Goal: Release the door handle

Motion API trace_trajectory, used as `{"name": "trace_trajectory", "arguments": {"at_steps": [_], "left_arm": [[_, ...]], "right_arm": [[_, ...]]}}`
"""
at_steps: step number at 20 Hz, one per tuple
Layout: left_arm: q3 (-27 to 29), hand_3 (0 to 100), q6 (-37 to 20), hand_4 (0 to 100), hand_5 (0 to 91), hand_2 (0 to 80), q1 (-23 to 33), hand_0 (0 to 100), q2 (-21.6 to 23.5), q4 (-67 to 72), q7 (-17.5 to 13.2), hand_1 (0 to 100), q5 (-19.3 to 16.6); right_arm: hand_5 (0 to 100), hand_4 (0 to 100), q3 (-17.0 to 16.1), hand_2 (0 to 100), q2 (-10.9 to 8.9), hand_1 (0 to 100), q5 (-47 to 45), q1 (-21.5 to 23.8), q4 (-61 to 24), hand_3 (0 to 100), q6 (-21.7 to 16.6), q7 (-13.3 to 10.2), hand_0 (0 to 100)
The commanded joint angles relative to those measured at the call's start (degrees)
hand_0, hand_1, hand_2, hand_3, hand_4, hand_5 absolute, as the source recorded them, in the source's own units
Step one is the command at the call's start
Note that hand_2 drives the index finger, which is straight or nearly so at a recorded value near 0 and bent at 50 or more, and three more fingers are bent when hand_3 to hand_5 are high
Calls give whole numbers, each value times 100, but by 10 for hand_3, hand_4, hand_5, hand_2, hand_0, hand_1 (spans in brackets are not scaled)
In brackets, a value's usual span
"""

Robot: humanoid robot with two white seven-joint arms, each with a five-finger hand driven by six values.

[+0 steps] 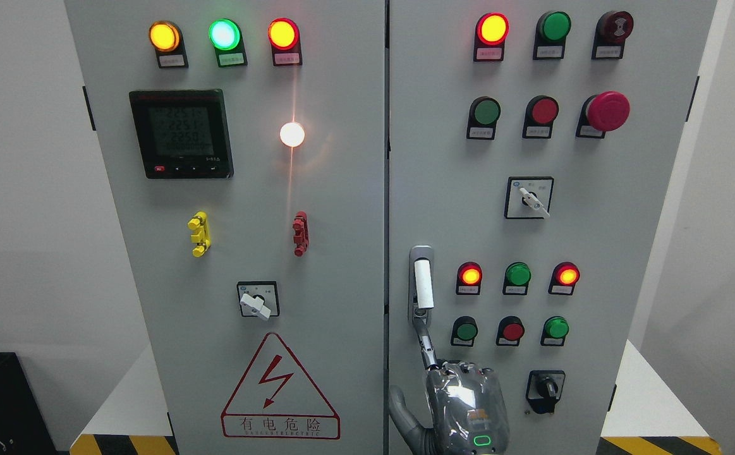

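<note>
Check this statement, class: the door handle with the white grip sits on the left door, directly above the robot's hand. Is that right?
Not quite. The head view shows the door handle on the right door, near its left edge. It is above the robot's right hand, as stated.

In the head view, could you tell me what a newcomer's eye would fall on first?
Probably the glowing lamps: amber, green and red across the left door's top, with a bright white light below. Next, the red warning triangle at that door's bottom. Then the robot's hand at the lower middle, one of its fingers reaching up to the door handle on the right door.
</note>
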Motion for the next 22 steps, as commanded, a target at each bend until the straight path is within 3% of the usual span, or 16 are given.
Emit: {"name": "trace_trajectory", "arguments": {"at_steps": [1,22], "left_arm": [[0,0,3,0,0,0,105,120,0,-8,-5,556,-3],[0,0,3,0,0,0,105,120,0,1,-5,556,-3]], "right_arm": [[1000,901,11,0,0,220,-7,-3,-200,866,-9,-10,506],[1000,902,11,0,0,221,-7,-12,-358,871,-9,17,503]]}}
